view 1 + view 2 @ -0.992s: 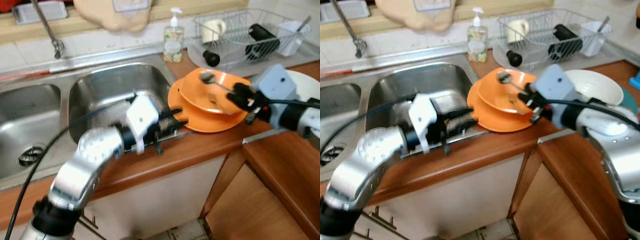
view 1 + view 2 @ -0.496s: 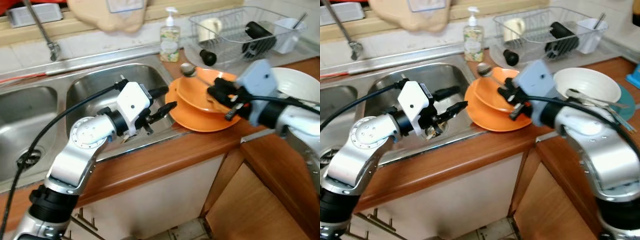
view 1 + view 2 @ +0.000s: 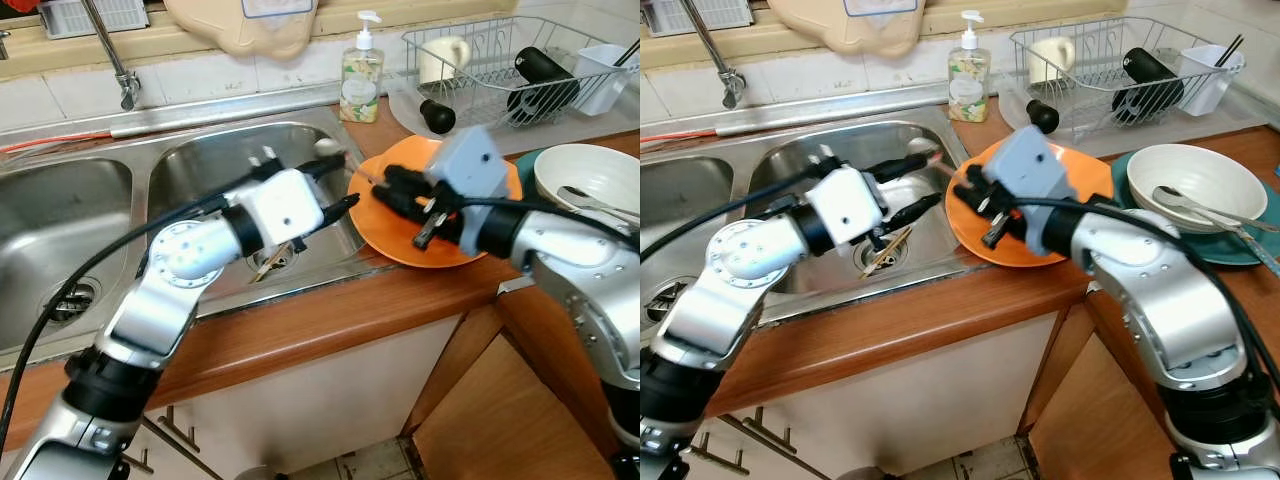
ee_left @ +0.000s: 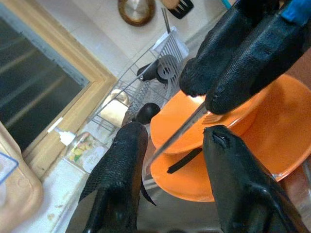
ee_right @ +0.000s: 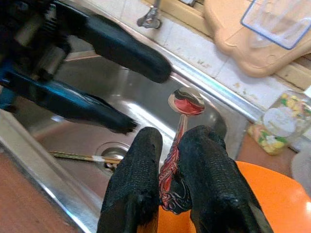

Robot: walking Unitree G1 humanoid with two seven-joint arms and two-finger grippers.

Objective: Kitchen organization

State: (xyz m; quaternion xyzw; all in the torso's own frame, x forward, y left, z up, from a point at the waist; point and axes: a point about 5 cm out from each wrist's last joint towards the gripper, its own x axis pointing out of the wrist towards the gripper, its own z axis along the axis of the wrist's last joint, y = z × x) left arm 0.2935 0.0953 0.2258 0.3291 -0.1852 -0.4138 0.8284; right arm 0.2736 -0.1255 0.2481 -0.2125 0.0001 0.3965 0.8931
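Over the right edge of the steel sink basin [image 3: 215, 165], a silver metal spoon [image 5: 182, 114] sticks out from between the right gripper [image 5: 167, 187] fingers, clamped, bowl toward the left gripper [image 3: 335, 185], whose fingers are spread apart just beside it. Both arms reach inward, the right one above stacked orange plates [image 3: 400, 235].
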